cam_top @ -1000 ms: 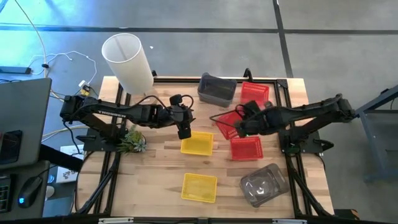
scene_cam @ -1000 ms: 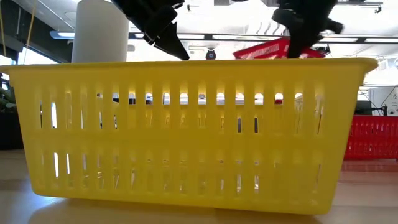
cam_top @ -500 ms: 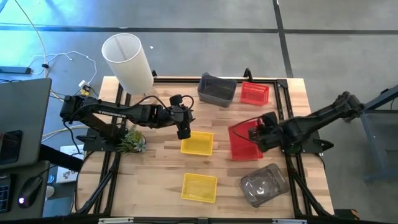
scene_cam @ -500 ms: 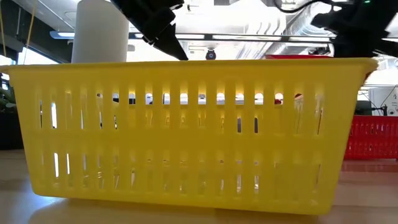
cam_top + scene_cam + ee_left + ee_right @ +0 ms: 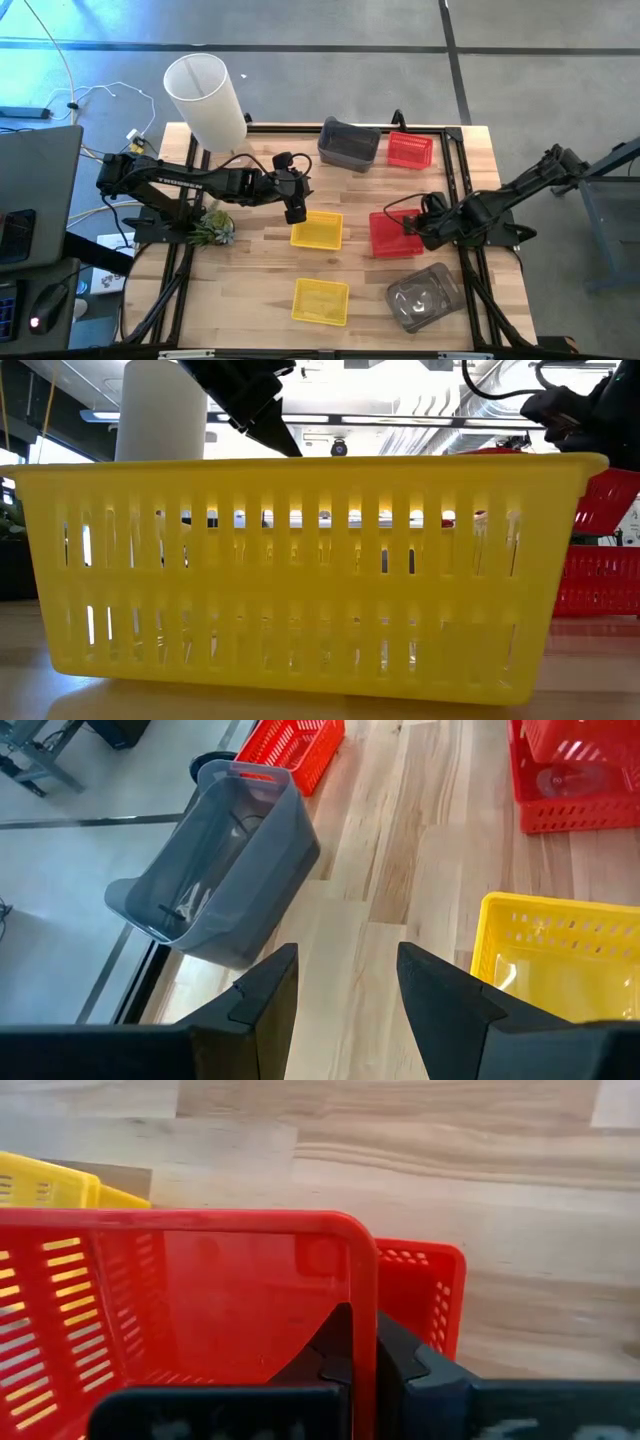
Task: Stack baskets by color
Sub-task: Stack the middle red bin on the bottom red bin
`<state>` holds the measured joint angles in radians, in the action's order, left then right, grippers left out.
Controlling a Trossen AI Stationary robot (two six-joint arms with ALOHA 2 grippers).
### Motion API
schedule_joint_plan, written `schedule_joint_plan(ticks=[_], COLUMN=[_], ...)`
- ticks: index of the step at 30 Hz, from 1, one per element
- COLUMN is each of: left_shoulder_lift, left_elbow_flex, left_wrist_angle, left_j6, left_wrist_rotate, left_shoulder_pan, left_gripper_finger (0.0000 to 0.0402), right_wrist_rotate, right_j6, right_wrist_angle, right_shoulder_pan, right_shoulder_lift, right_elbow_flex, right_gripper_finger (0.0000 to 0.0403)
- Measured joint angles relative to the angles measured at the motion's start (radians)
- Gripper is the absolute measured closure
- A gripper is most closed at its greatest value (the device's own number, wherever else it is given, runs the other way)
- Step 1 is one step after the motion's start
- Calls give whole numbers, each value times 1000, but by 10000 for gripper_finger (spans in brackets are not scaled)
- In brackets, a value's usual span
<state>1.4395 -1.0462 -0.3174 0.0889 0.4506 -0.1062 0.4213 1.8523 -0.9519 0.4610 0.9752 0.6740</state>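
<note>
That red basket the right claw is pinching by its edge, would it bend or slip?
The red basket looks like thin slotted plastic, so probably light and slightly flexible. The right gripper holds only one wall, so it may tilt. Smooth plastic might slip.

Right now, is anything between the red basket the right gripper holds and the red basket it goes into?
Nothing visible. The right gripper, shut on the held red basket's wall, has it directly over the lower red basket on the table, not yet nested.

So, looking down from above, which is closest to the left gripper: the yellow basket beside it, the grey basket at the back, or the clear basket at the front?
From the left gripper:
1. Yellow basket, right beside it.
2. Grey basket, back middle.
3. Clear basket, front right corner.
</note>
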Motion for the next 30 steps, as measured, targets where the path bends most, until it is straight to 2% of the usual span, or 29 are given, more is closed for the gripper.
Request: schedule_joint_plan(ticks=[7,12,22,30], left_shoulder_lift=[0,0,0,0], left_elbow_flex=[0,0,-1,-1], left_wrist_angle=[0,-1,-6,-19], left_j6=[4,3,1,11], left_wrist_rotate=[0,1,2,2], left_shoulder_pan=[0,0,0,0], left_gripper_finger=[245,245,245,245], right_wrist_rotate=[-37,-100,-143,-125], right_j6=[37,35,37,36], right_wrist_angle=[-16,-32,-18,-15], right_shoulder_pan=[0,-23,-24,-24], right_shoulder_lift=[6,54,122,126], right_elbow_flex=[-1,-1,-1,-1], right_gripper_finger=[403,403,403,402])
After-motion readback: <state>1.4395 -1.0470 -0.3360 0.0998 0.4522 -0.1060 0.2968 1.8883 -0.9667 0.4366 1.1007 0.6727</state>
